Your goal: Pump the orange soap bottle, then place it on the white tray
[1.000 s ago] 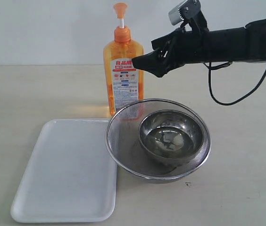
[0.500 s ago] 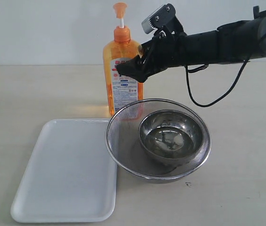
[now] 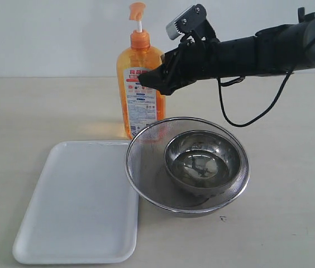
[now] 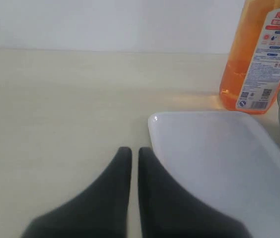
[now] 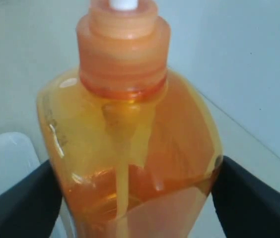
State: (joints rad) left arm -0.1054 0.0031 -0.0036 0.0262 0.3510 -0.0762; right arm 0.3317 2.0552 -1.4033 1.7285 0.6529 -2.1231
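Two black pads of the right gripper are pressing opposite sides of the orange soap bottle, which is standing toward the tabletop's far edge, leaning slightly, its pump head rising above the jaws. The left gripper is sitting pinched shut by the white tray.

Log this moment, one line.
right gripper: shut on orange soap bottle body | left gripper: shut, empty, beside white tray | bottle: on table behind strainer, off tray, pump head up
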